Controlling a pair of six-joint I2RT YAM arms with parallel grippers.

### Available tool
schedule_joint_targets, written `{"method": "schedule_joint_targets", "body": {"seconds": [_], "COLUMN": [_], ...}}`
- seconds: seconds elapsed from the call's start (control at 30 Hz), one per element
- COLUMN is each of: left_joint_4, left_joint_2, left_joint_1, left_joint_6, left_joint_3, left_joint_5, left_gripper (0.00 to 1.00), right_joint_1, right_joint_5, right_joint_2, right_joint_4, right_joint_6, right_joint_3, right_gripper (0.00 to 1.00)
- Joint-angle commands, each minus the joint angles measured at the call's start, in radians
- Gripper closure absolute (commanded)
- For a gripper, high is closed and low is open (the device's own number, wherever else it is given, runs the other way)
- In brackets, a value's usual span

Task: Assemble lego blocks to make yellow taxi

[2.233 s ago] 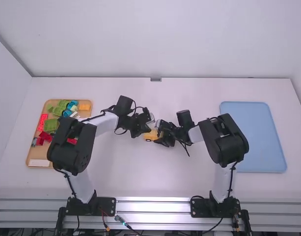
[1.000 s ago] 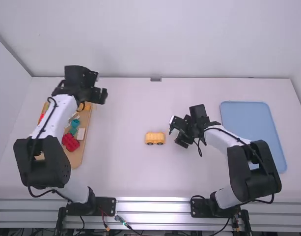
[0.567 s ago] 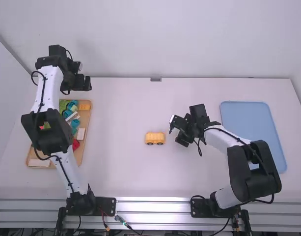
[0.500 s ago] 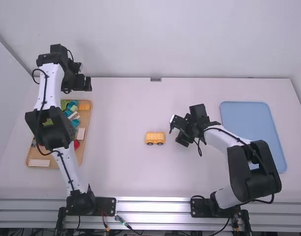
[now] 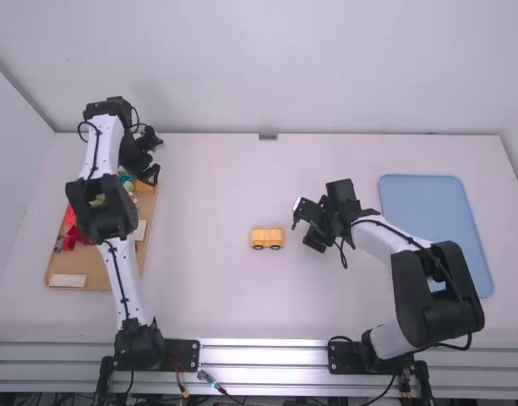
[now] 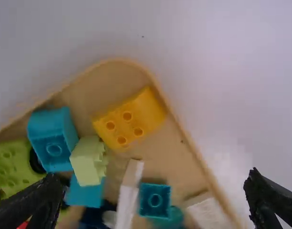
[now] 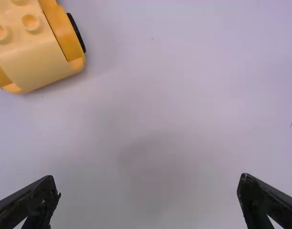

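The tan, shallow rectangular tray (image 5: 98, 266) was located at the left of the white table (image 5: 216, 296). A flat, cream rectangular block (image 5: 68, 280) lay at its near end, and glossy red plastic blocks (image 5: 71, 240) lay farther along its left side.

The yellow plastic block vehicle (image 5: 267, 240), fitted with black wheels, stood upright near the table's middle, between the two trays. The right gripper (image 5: 302, 228) was positioned just beside the vehicle, on its right; its jaws were spread wide and held nothing. The light-blue rectangular tray (image 5: 432, 262) lay at the right of the table.

The left gripper (image 5: 154, 159) was positioned over the tan tray's far right corner, jaws parted widely and unloaded. In that corner, a yellow plastic block with four studs (image 6: 130, 117) lay near a teal plastic block (image 6: 50, 138) and a pale-green plastic block (image 6: 87, 160).
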Motion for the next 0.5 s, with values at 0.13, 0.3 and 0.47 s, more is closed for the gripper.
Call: {"method": "schedule_joint_targets", "body": {"seconds": [0.13,0.3,0.47], "left_joint_4": [0.063,0.204,0.211], "left_joint_2": [0.006,0.006,0.006], "left_joint_1": [0.02,0.02,0.02], "left_joint_6": [0.55,0.659,0.741], "left_joint_3": [-0.054,-0.093,-0.119], "left_joint_5": [-0.1,-0.075,-0.016], "left_gripper": [0.18,0.09,0.04], "right_joint_1": [0.0,0.0,0.0], "right_joint_5": [0.0,0.004,0.005], "right_joint_2": [-0.014,-0.014,-0.014], "right_joint_4": [-0.005,0.002,0.007], "right_joint_6": [0.005,0.057,0.087], "right_joint_3": [-0.005,-0.005,-0.005], "right_gripper": [0.01,0.01,0.01]}}
